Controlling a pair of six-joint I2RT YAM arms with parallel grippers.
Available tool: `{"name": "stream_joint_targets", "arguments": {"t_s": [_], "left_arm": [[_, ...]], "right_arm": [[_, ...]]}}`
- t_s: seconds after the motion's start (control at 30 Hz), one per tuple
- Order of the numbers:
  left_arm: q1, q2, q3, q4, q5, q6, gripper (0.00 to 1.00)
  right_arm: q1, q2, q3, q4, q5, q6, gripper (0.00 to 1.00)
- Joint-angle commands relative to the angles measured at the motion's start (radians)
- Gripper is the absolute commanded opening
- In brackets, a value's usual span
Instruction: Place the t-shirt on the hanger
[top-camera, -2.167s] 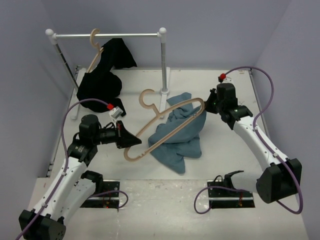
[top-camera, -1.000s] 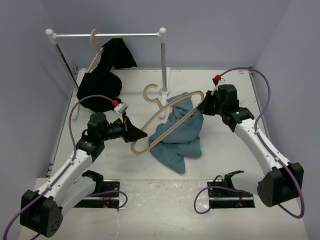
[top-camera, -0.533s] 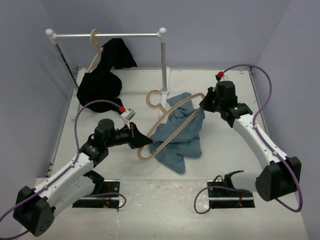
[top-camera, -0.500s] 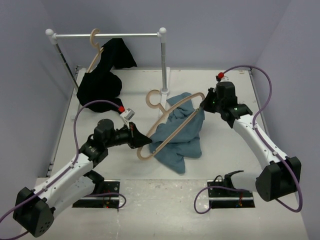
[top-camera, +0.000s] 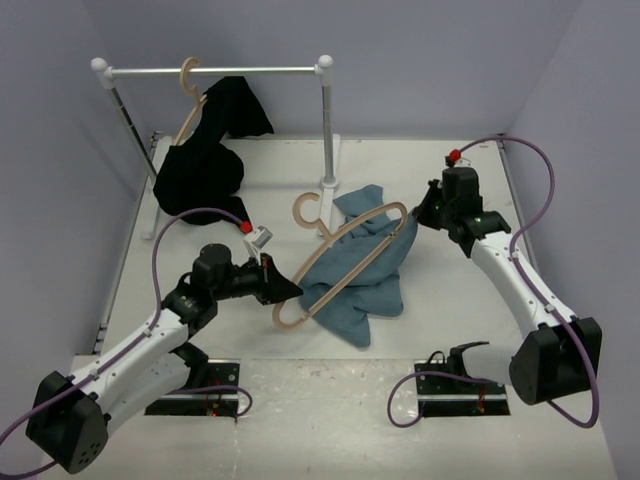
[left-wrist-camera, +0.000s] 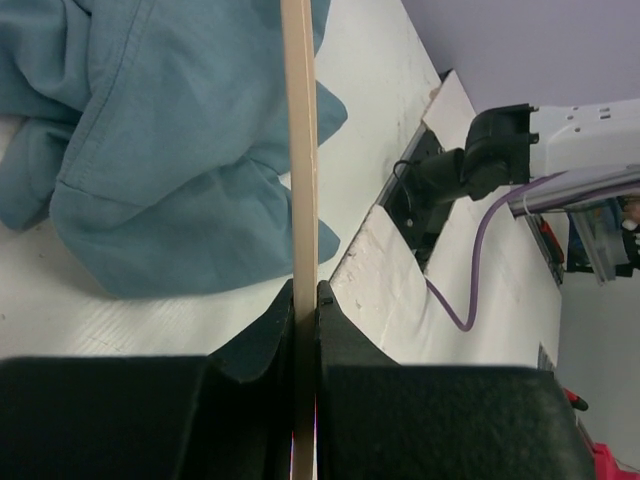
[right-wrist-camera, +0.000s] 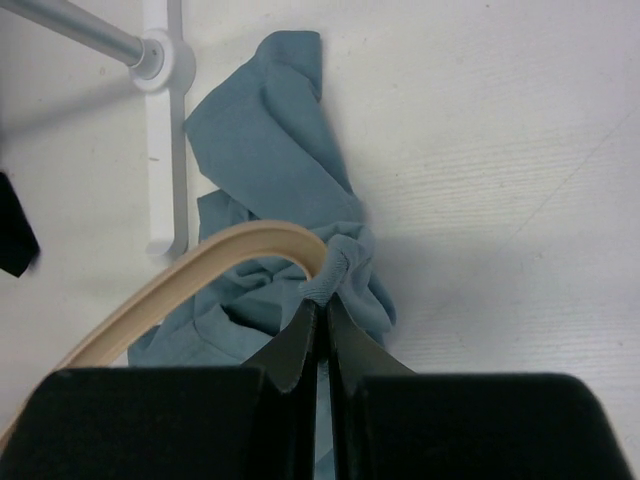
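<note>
Left tool (left-wrist-camera: 306, 292): clenched on one end of the hanger (top-camera: 340, 268), holding it tilted above the bench (top-camera: 450, 300).
Right tool (right-wrist-camera: 320, 308): pinching t-shirt (top-camera: 365, 285) cloth at hanger's other end.
T-shirt: bunched on bench under hanger.

No readable text, label, brand or number is showing in any view. The t-shirt (left-wrist-camera: 150, 130) is showing plain cloth, and the hanger (left-wrist-camera: 299, 150) is showing bare wood.

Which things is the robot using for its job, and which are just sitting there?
For the job: t-shirt, hanger, left claw, right claw.
Just sitting there: black garment, second hanger, metal rack.
</note>
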Motion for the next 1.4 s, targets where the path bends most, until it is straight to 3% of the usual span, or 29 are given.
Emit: {"name": "stream_joint_targets", "arguments": {"t_s": [0.0, 0.17, 0.43, 0.7, 1.13, 1.37], "left_arm": [[-0.009, 0.012, -0.015, 0.137, 0.092, -0.014, 0.0], [-0.015, 0.019, -0.027, 0.188, 0.163, -0.045, 0.0], [-0.017, -0.067, -0.031, 0.128, 0.126, -0.051, 0.0], [-0.021, -0.057, -0.068, 0.126, 0.147, -0.057, 0.0], [-0.036, -0.005, -0.085, 0.193, 0.13, -0.06, 0.0], [-0.04, 0.013, -0.037, 0.17, 0.033, -0.044, 0.0]], "right_arm": [[-0.001, -0.004, 0.064, 0.027, 0.001, -0.026, 0.0], [-0.001, 0.014, 0.086, 0.027, 0.016, -0.043, 0.0], [-0.025, 0.053, 0.085, 0.019, 0.056, -0.038, 0.0], [-0.027, 0.063, 0.104, 0.019, 0.061, -0.025, 0.0], [-0.028, 0.039, 0.09, 0.087, -0.225, -0.14, 0.0], [-0.027, -0.021, 0.04, 0.078, -0.254, -0.125, 0.0]]}}
